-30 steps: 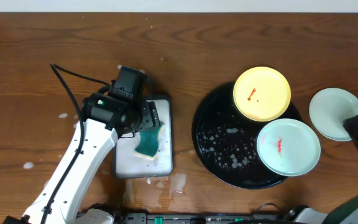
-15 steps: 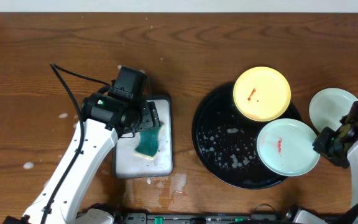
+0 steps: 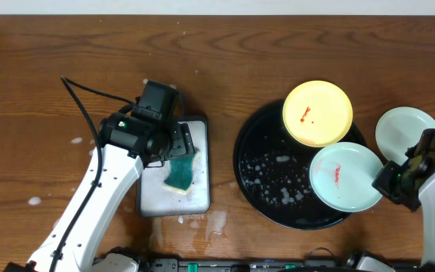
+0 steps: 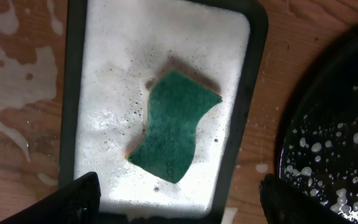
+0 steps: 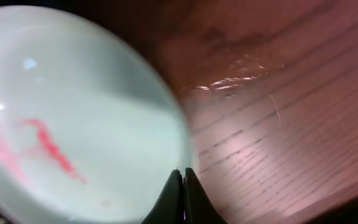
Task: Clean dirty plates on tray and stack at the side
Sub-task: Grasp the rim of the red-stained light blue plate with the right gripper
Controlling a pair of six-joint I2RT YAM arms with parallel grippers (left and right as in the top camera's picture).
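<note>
Seems a third done: clean-looking mint-green round plate (image 3: 402,132) right of large black round tray (image 3: 266,181). Left to wipe: smeared yellow plate (image 3: 318,113), smeared mint plate (image 3: 342,177) rim-pinched by right gripper (image 5: 183,177); left gripper (image 4: 182,196) agape.

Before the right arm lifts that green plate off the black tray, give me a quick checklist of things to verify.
1. Right gripper jaws shut on the smeared mint plate rim: ok.
2. Gap between that plate and the yellow plate: cannot tell, the edges look very close.
3. Sponge in hand: not ok; the left gripper hangs open above it.
4. Soap ready: ok, the sponge tray is full of foam.
5. Stacking spot: ok, the other mint plate lies on the table beside the black tray.
</note>
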